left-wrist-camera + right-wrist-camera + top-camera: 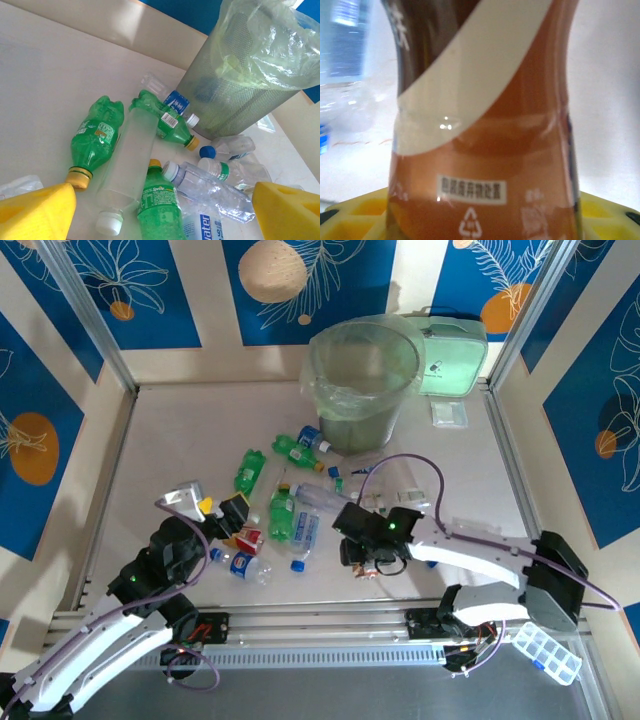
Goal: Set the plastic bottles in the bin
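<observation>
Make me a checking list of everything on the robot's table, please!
Surface: beige table, no spills seen.
Job's things: plastic bottles lie scattered in front of the bin.
Clutter: mint-green case beside the bin; clear packet.
Grippers: left gripper open, facing the bottles; right gripper around the orange bottle, grip unclear.
Cables: purple cable loops above the right arm.
Surroundings: blue patterned panels, metal posts, compartment box.

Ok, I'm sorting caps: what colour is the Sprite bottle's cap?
Yellow cap on the Sprite bottle; left wrist view.
</observation>
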Motion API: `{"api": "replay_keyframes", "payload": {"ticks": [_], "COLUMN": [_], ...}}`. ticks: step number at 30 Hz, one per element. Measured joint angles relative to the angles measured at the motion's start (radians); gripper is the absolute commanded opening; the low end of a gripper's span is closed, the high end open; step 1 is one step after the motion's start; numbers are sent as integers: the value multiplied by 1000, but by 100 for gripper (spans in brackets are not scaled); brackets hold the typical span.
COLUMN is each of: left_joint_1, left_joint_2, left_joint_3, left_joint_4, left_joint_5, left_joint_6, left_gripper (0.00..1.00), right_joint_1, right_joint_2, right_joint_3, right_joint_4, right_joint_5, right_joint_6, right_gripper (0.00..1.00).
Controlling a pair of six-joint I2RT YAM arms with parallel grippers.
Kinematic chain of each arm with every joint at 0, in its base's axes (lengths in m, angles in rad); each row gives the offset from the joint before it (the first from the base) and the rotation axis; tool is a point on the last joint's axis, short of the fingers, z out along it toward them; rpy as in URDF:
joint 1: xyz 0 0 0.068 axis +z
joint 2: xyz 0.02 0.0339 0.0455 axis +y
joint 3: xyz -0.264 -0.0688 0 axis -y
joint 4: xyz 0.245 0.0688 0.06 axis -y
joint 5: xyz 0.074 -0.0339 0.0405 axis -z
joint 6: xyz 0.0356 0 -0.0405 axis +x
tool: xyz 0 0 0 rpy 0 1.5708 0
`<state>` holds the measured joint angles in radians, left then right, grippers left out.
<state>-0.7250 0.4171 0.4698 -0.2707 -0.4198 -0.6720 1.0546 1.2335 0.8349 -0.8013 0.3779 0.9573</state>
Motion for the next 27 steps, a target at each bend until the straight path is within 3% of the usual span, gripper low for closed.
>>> {"api": "replay_keyframes", "payload": {"ticks": [4, 9, 18, 27], "left_joint_1": [0, 0, 0, 0], "left_joint_2": [-23, -40, -43, -52], "left_joint_3": [-5, -14, -28, -33], "left_joint_4": [1, 2, 20, 31], "left_joint_5": [0, 0, 16, 27], "left_joint_6": [0, 0, 0, 0], "left_gripper": [91, 90, 90, 90], "right_joint_1": [56, 66, 65, 35], "right_joint_2": [-136, -231, -232, -154], "right_joint_3": [-13, -9, 50, 270], "right_joint_4": [40, 50, 51, 96], "right_joint_5": [30, 68, 144, 175], "right_joint_6": [-59, -129, -288, -484], "right_gripper": [38, 38, 38, 38]}}
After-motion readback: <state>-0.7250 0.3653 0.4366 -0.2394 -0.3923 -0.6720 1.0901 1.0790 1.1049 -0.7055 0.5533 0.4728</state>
